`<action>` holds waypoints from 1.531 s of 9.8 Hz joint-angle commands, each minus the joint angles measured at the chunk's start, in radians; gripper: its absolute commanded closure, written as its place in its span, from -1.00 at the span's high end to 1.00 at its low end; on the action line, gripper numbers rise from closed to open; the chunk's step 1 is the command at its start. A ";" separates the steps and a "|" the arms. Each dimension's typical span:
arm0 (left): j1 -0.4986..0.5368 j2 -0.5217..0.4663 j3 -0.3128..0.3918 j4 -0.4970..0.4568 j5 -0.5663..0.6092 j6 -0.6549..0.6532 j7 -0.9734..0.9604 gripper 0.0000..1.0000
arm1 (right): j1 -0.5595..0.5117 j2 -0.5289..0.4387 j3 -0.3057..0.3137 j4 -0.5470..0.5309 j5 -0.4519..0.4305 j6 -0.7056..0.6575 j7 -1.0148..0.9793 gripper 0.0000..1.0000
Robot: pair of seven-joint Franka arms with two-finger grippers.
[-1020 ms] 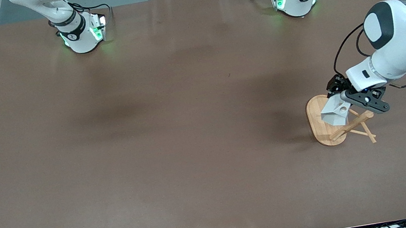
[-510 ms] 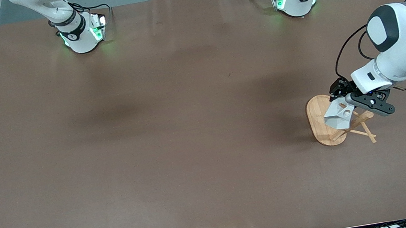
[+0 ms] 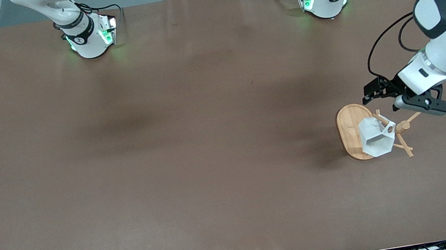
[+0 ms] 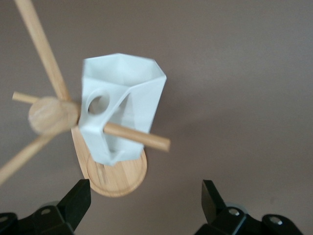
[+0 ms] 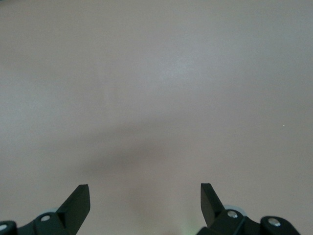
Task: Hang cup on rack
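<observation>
On the rack [image 3: 351,131], at the left arm's end of the tabletop [image 3: 191,148], one white faceted cup [image 3: 375,136] hangs by its handle hole on a peg [image 4: 134,135]. My left gripper [image 3: 398,98], spread wide and empty, hovers above the rack; a low pull-away could snag a peg and tip it. My right gripper [image 5: 145,198] waits, wide. Count: one cup, one rack.

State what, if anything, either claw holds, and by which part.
Nothing. Both the left claw and the right claw are open; the white faceted cup hangs on the bamboo rack.
</observation>
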 commanded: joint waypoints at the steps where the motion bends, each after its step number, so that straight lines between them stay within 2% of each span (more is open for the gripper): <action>1: 0.006 -0.075 0.005 0.001 0.004 -0.147 -0.122 1.00 | 0.001 0.003 0.001 0.014 -0.007 -0.013 0.014 1.00; 3: 0.006 -0.146 0.000 0.067 0.117 -0.257 -0.230 1.00 | -0.001 0.005 0.001 0.014 -0.007 -0.013 0.014 1.00; 4: 0.006 -0.149 -0.013 0.131 0.161 -0.327 -0.309 1.00 | -0.002 0.003 0.001 0.014 -0.007 -0.013 0.012 1.00; 5: 0.006 -0.155 -0.026 0.170 0.206 -0.382 -0.337 1.00 | -0.002 0.003 0.001 0.014 -0.007 -0.015 0.012 1.00; 6: -0.006 -0.189 -0.023 0.173 0.230 -0.384 -0.336 1.00 | -0.002 0.003 0.001 0.014 -0.007 -0.015 0.012 1.00; 7: -0.044 -0.197 -0.008 0.234 0.293 -0.434 -0.307 1.00 | -0.001 0.003 0.001 0.014 -0.007 -0.015 0.014 1.00; 10: -0.067 -0.208 -0.018 0.274 0.304 -0.546 -0.318 1.00 | -0.001 0.003 0.001 0.014 -0.007 -0.018 0.012 1.00; 12: -0.055 -0.226 -0.029 0.264 0.291 -0.550 -0.327 1.00 | -0.001 0.005 0.001 0.014 -0.007 -0.026 0.011 1.00; 13: -0.023 -0.225 -0.052 0.264 0.277 -0.536 -0.327 1.00 | -0.001 0.003 0.001 0.014 -0.007 -0.026 0.011 1.00; 15: -0.006 -0.212 -0.054 0.265 0.238 -0.486 -0.327 1.00 | -0.001 0.003 0.001 0.014 -0.007 -0.026 0.011 1.00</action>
